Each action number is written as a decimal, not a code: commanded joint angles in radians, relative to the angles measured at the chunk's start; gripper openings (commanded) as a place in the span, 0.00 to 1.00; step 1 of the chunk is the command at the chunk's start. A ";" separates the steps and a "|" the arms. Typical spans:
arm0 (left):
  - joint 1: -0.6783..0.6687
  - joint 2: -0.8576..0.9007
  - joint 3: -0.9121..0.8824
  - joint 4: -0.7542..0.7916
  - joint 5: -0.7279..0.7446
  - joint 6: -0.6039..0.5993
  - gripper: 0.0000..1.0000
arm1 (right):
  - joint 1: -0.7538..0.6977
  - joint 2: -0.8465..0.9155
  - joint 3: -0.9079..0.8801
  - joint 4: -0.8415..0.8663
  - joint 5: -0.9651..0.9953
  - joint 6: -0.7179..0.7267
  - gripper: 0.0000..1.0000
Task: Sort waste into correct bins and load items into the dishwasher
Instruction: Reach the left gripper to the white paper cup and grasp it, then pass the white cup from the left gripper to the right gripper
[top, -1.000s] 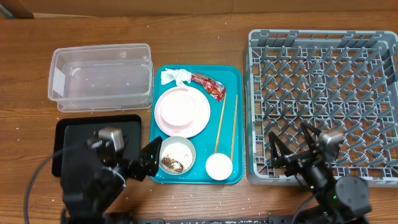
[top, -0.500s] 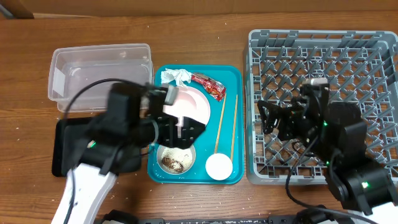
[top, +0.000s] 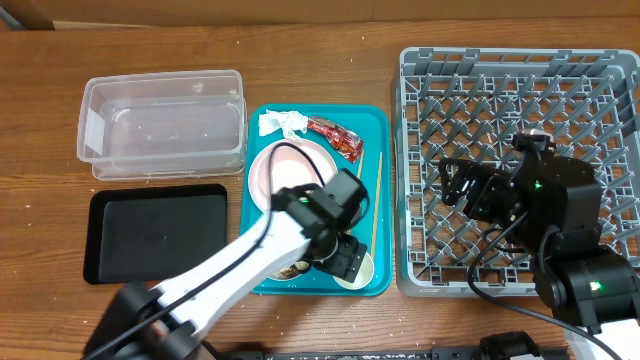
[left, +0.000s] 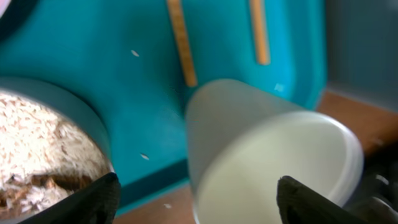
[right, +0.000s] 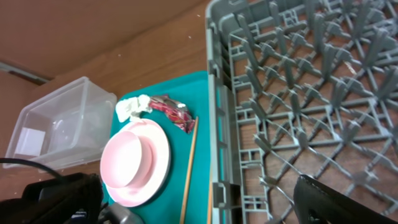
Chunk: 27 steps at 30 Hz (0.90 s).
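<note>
The wooden desk carries everything. The grey rack stands right of the teal tray. The clear tub sits to the tray's left at the far end, and the black tray is left of its near end.

On the teal tray the pink plate lies in the middle-left. The bowl is at the near left corner, holding rice and brown scraps. The white cup is at the near right corner. The chopsticks lie along the right side. The napkin and red wrapper lie at the far edge.

The left fingers are spread, straddling the cup's wall without clamping it. The right fingers hang spread wide over the rack, holding nothing.
</note>
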 joint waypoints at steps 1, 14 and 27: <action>-0.011 0.071 0.013 0.039 -0.129 -0.039 0.61 | -0.006 -0.003 0.031 -0.015 -0.003 0.022 1.00; 0.194 -0.174 0.187 -0.054 0.121 0.015 0.04 | -0.006 -0.003 0.030 -0.009 -0.129 -0.069 1.00; 0.666 -0.270 0.189 -0.003 1.219 0.258 0.04 | -0.005 0.143 0.030 0.404 -1.022 -0.191 0.97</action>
